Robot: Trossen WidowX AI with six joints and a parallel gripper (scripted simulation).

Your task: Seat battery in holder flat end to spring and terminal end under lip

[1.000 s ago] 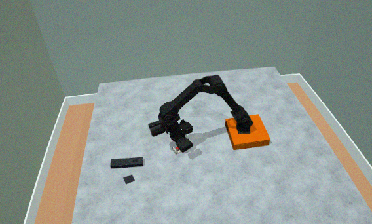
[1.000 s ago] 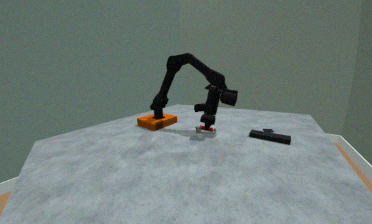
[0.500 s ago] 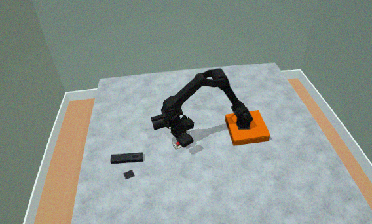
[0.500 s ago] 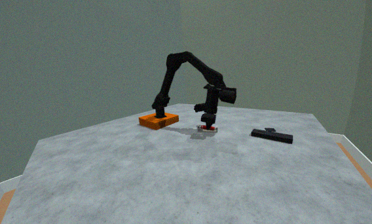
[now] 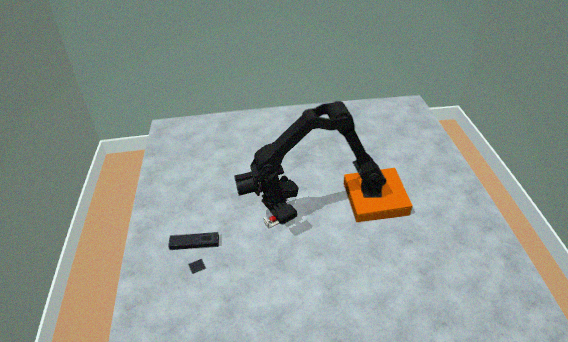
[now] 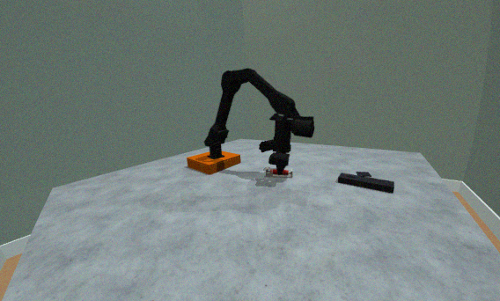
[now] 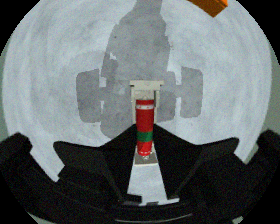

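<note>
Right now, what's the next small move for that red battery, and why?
Probably ease the red cylindrical battery with the green band gently down into the pale rectangular holder, without pressing: the black parallel-jaw gripper is shut on it, and it lies lengthwise along the holder. Whether it is fully seated, I cannot tell.

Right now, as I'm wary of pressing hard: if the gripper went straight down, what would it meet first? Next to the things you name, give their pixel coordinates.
Likely the pale holder (image 5: 268, 224) (image 6: 269, 175) (image 7: 146, 84) under the battery (image 5: 273, 218) (image 6: 274, 172) (image 7: 145, 120) it grips; any gap is unclear.
</note>
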